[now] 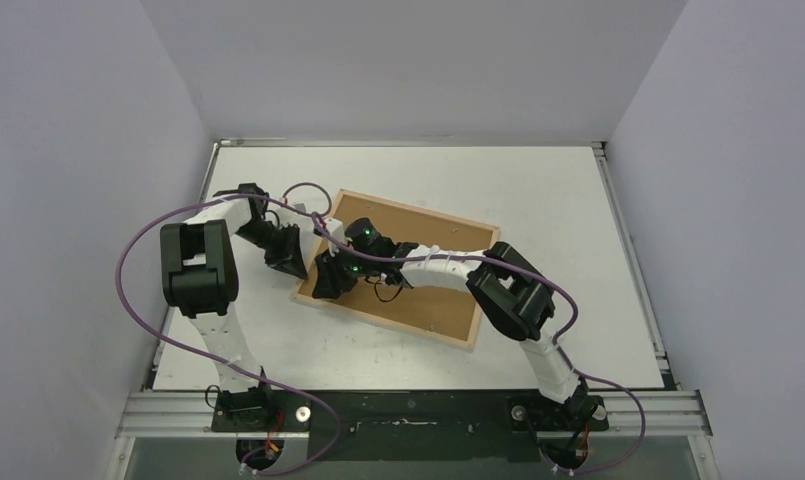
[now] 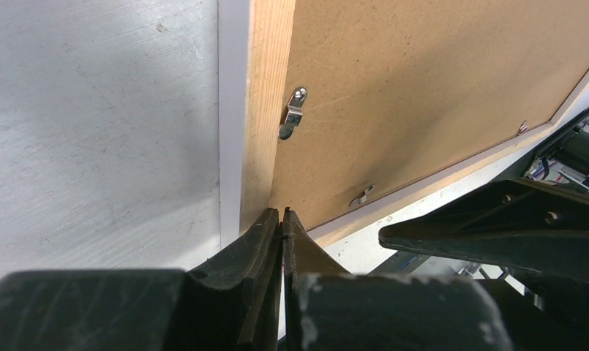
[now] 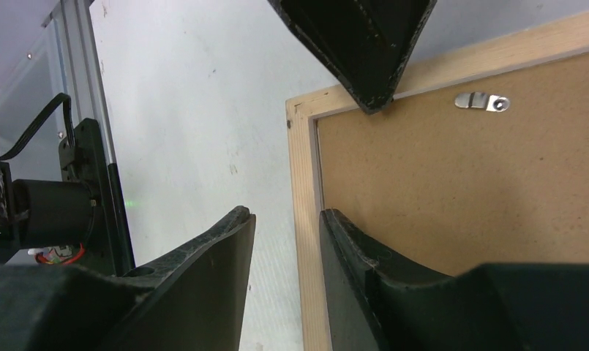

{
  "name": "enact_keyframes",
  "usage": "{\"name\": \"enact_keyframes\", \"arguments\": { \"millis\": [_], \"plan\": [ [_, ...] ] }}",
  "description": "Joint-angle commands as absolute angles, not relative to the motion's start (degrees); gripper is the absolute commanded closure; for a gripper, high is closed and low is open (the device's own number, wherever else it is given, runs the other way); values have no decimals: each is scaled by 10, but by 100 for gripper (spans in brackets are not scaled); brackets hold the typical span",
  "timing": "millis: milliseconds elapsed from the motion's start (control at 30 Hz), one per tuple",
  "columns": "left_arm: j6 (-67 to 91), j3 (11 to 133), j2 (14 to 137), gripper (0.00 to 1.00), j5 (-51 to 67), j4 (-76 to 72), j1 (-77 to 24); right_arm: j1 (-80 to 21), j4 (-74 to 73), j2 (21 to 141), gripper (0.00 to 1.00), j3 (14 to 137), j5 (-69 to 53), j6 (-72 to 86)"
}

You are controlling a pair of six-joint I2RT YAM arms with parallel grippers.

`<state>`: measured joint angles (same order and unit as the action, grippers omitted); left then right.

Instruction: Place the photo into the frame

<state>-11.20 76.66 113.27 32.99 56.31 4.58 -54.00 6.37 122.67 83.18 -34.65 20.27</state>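
1. The left gripper [image 1: 290, 262] is pressing its fingers fully together with nothing between them. Its tip is hovering at the frame's near corner, right at the seam between wood and board.
2. Just ahead of that closed tip, the frame [image 2: 265, 110] is lying face down on the table [image 1: 538, 190], with the brown backing panel [image 2: 423, 110] sitting inside its slats.
3. Further ahead along the same slat a metal clip [image 2: 295, 110] is lying along the seam. A second clip [image 2: 361, 196] is sitting to the gripper's right on the neighbouring slat.
4. The photo is not showing in any view. It may be lying under the panel, but I cannot tell. A white strip is running along the outer side of the slat, and what it is remains unclear.
5. The right gripper [image 3: 284, 213] is holding its jaws partly apart and gripping nothing. One finger is hanging over bare table and the other over the panel, with the corner slat below the gap.
6. Judging from this, the work on the clips at the back is in hand, either opening or locking.
7. The next move is calling for a small sideways nudge on a clip, while the other gripper is steadying the slat.
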Motion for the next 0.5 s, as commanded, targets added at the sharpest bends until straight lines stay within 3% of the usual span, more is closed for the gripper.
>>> {"name": "enact_keyframes", "arguments": {
  "millis": [0, 467],
  "plan": [
    [-120, 790, 1134, 97, 330, 558, 44, -530, 83, 1226, 61, 851, -342, 205],
    [-118, 792, 1135, 99, 330, 558, 45, -538, 50, 1249, 61, 837, -356, 184]
  ]
}}
